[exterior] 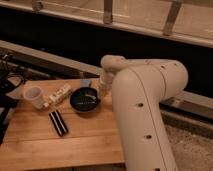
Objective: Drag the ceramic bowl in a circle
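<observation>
Ceramic bowl (85, 99): dark, upright, mid-back of wooden table (75, 147).
Gripper (103, 88): at bowl's R rim, under white arm (145, 105). It's shut; can't tell if it grips the rim.
White cup (34, 96), pale bottle (57, 94) lying down: just L of bowl.
Black case (58, 122): front-L, apart.
Bare wood from bowl to front edge; back edge near.

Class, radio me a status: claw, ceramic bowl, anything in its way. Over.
Claw at ceramic bowl, rim on picture's right. Bowl upright on wooden table. Lying bottle close on picture's left, white cup beyond it, black bar nearer camera.
</observation>
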